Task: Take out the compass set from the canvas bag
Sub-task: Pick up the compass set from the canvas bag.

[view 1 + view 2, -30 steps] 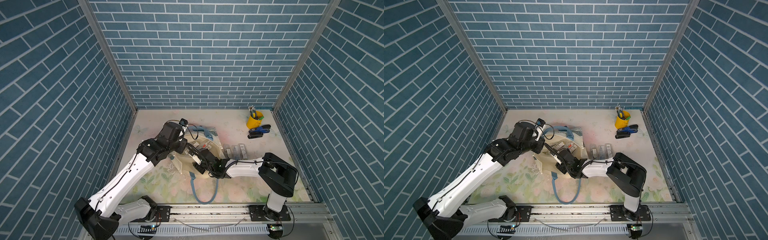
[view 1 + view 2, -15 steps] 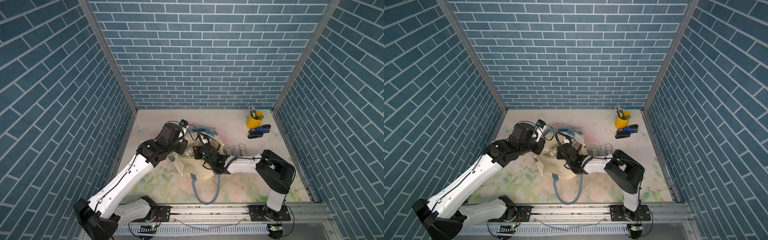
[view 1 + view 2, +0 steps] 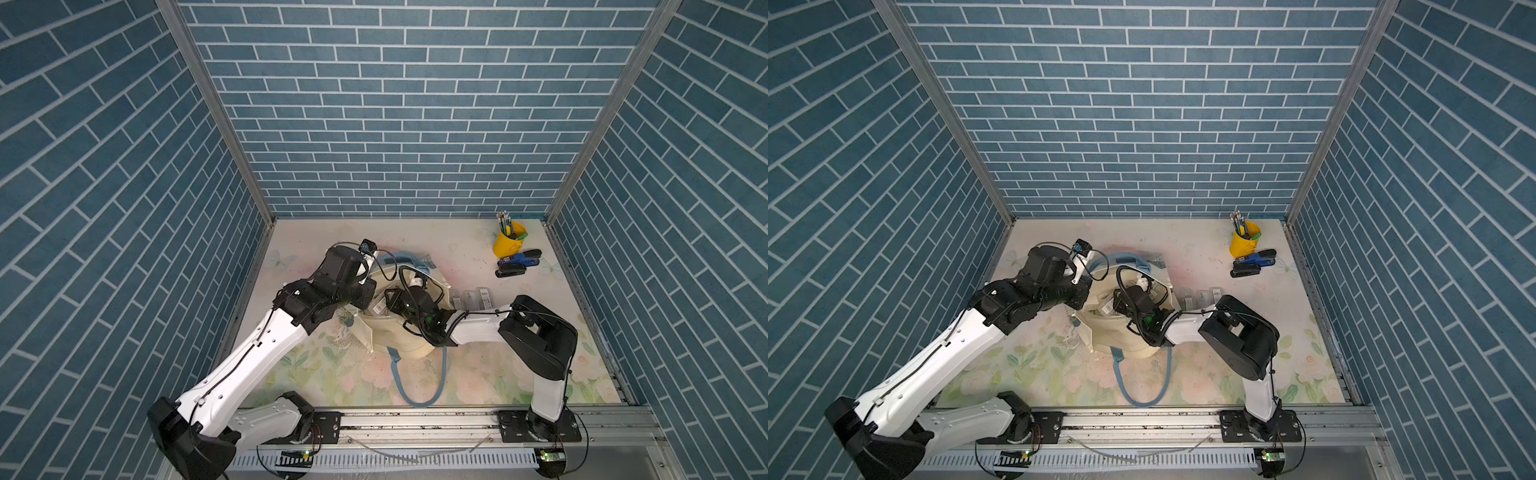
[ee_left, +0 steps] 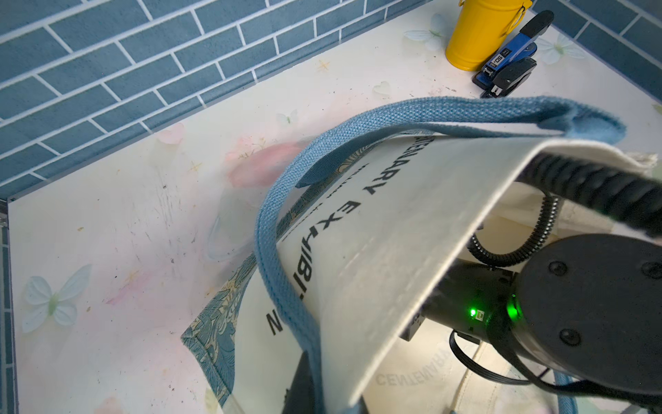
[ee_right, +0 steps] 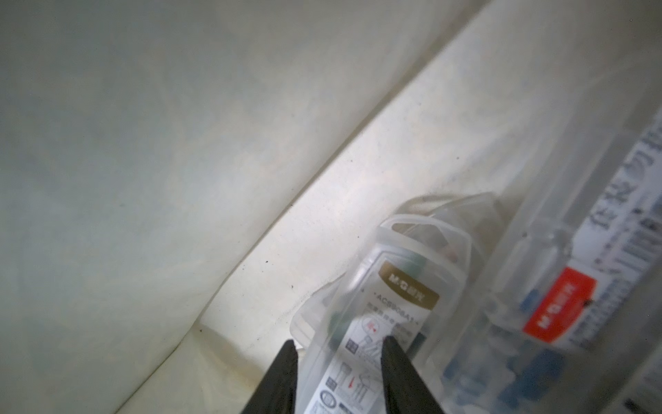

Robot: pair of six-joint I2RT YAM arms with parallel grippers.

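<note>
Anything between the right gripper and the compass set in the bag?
Nothing visible. The right gripper sits open right at the gold-labelled compass set inside the canvas bag; a red-labelled case lies beside it, not across it.

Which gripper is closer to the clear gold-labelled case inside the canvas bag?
Right. The right gripper is inside the canvas bag, its fingers apart just over the clear case. The left gripper is outside, pinching the bag's rim.

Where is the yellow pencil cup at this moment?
In both top views the yellow pencil cup stands near the far right corner of the table, right beside the blue stapler.
</note>
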